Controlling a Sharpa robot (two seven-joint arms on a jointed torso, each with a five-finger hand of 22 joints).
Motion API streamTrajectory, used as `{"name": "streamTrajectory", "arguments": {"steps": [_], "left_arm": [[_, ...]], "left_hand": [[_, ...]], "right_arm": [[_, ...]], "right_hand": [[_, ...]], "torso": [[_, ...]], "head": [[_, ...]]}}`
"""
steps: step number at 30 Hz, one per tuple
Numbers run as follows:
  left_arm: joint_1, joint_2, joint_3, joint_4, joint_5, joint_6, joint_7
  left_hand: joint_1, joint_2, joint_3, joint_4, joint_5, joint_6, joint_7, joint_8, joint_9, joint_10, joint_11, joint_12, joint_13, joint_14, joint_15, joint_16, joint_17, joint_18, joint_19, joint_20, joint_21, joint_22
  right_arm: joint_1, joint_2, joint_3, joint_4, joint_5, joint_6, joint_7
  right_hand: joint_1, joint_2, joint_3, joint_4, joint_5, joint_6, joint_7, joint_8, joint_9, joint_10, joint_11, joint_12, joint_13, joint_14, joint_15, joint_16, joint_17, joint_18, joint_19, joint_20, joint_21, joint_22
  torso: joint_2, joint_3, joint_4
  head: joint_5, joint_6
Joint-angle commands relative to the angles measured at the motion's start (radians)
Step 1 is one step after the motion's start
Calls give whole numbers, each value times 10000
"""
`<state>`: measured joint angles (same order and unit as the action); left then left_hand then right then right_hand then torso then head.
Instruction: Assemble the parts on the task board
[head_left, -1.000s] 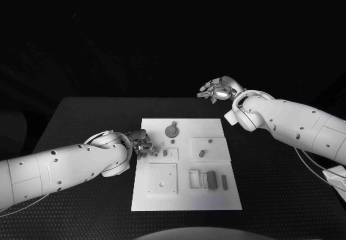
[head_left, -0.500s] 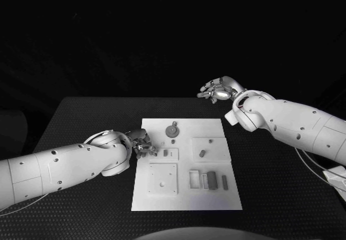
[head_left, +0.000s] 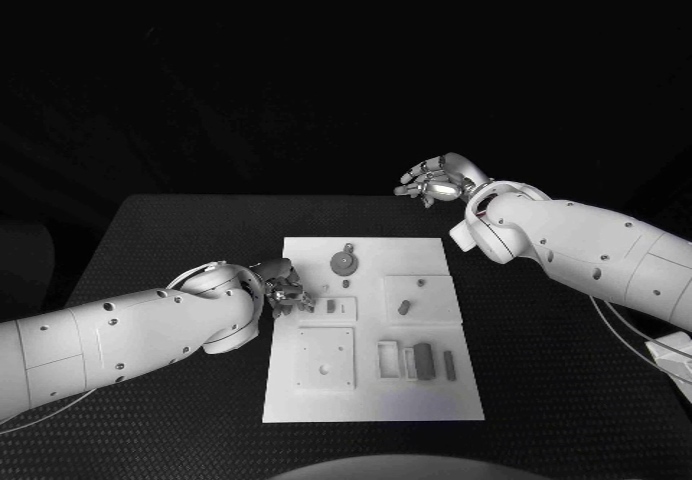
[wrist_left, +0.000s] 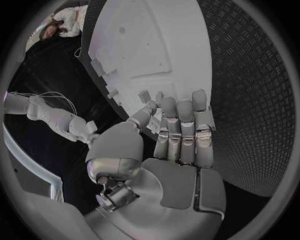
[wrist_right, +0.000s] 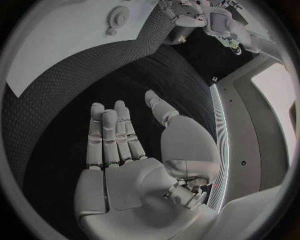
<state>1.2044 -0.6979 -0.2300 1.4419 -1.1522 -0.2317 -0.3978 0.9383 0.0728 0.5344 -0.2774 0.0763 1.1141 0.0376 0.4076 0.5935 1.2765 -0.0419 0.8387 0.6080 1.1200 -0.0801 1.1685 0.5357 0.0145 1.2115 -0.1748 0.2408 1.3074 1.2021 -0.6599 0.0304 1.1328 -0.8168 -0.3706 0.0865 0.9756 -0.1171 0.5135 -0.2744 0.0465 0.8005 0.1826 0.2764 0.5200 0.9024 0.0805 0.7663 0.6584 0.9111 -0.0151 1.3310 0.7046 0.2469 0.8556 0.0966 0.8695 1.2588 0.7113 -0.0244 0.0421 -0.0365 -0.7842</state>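
My left robot hand (head_left: 284, 287) hovers at the task board's (head_left: 371, 400) left edge, fingers together, most likely holding something small, beside the small parts (head_left: 421, 361). My right robot hand (head_left: 437, 180) waits empty and loosely spread over the far tabletop (head_left: 173, 230), clear of the work.

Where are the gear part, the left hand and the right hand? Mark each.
gear part (head_left: 343, 262), head view, its round face
left hand (head_left: 284, 287), head view, middle of the hand
right hand (head_left: 436, 180), head view, middle of the hand
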Motion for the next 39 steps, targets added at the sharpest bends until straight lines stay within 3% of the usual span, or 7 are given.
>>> {"name": "streamTrajectory", "arguments": {"steps": [1, 15, 29, 34, 39], "left_arm": [[-34, 27, -14, -2, -72, -27, 22], [-60, 60, -12, 3, -72, -56, 69], [-63, 231, -12, -147, -171, 452, -131], [-130, 320, -12, -175, -235, 715, -233], [-139, 343, -12, -188, -248, 818, -278]], "left_hand": [[202, 68, 142, -100, 46, 58, 6, 26, 43, 232, -284, -39, 10, 94, 3, -41, -10, 80, 51, -26, 21, 145], [206, 65, 147, -100, 57, 64, 3, 23, 41, 240, -288, -49, 12, 106, 2, -44, -13, 82, 59, -27, 20, 147], [207, 59, 148, -99, 62, 65, 2, 19, 40, 244, -289, -57, 13, 112, 1, -48, -16, 82, 64, -27, 18, 147], [206, 59, 150, -98, 72, 67, 2, 17, 39, 248, -290, -61, 15, 116, 0, -50, -18, 82, 67, -27, 16, 147], [172, 48, 152, -90, 349, 99, -6, 12, 38, 289, -298, -73, 37, 151, -2, -45, -20, 83, 96, -28, 13, 154]], "right_arm": [[-5, -4, 5, 6, -43, 132, 71], [-8, 7, 5, -1, -42, 142, 76], [-9, 14, 5, -3, -40, 180, 51], [-10, 19, 5, -7, -39, 191, 51], [-13, 21, 5, -8, -37, 208, 48]], "right_hand": [[-101, -12, -58, 17, 36, 18, 69, -14, -13, -59, 26, 61, -13, 19, -59, -15, -15, 149, -6, 50, -38, 7], [-107, -11, -60, 17, 36, 18, 68, -13, -13, -63, 26, 75, -30, 18, -59, -13, -18, 149, -5, 49, -40, 8], [-116, -1, -60, 23, 36, 17, 69, -12, -15, -67, 27, 87, -48, 17, -59, -12, -20, 149, -4, 50, -42, 9], [-118, 0, -60, 22, 36, 16, 69, -12, -15, -69, 27, 92, -55, 16, -59, -12, -21, 149, -4, 49, -43, 9], [-119, 1, -59, 23, 36, 16, 69, -12, -15, -70, 27, 95, -60, 16, -59, -12, -22, 149, -4, 49, -44, 10]], "torso": [[0, -2, 2], [3, -1, -1], [7, 3, -8], [8, 4, -9], [8, 6, -15]], "head": [[-5, -1], [-10, 3], [-16, -18], [-27, -35], [-37, -47]]}}
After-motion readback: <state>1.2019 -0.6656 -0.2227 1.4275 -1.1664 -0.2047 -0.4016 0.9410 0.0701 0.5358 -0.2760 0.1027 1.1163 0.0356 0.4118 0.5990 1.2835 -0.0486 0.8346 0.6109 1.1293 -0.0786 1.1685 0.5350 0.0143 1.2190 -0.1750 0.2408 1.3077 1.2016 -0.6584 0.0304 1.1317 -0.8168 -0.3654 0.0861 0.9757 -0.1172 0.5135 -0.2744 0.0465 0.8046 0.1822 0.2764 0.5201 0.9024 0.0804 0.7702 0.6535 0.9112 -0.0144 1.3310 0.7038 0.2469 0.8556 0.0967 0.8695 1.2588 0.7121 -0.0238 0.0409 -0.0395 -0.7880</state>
